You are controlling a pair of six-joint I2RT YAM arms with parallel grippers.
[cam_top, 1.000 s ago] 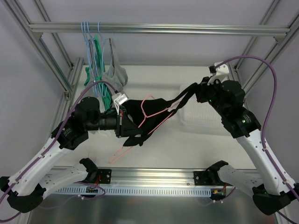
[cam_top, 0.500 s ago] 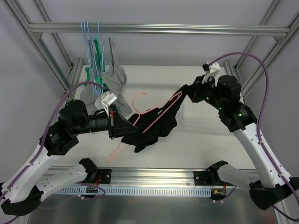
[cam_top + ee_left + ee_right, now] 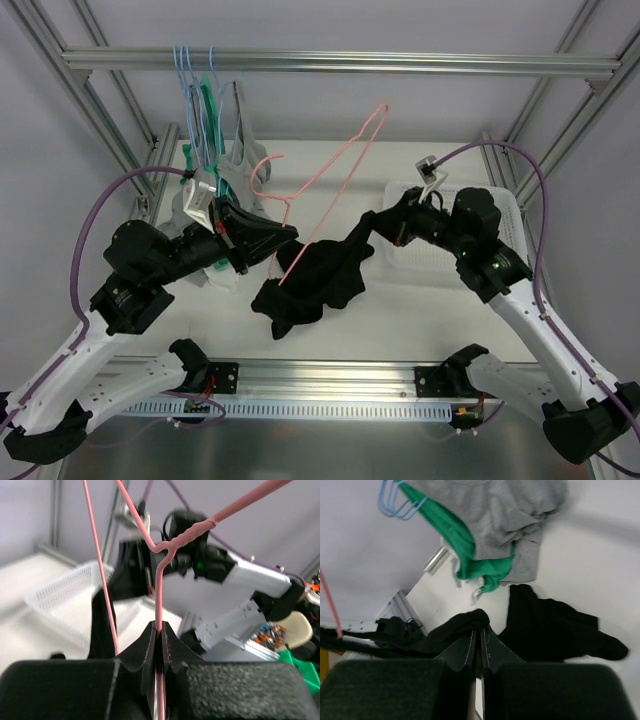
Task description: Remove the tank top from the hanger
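Currently, the left gripper [image 3: 159, 630] is clamped shut on the pink hanger [image 3: 158, 595] wire. The black tank top [image 3: 315, 285] sags mid-air between the arms and appears light, limp and snag-prone. The right gripper [image 3: 479, 629] pinches its strap, which looks like the best hold.

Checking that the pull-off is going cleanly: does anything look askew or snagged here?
Yes. The pink wire hanger, clamped in the left end effector, juts up at a slant, and its lower end seems buried in the black tank top pinched by the right end effector.
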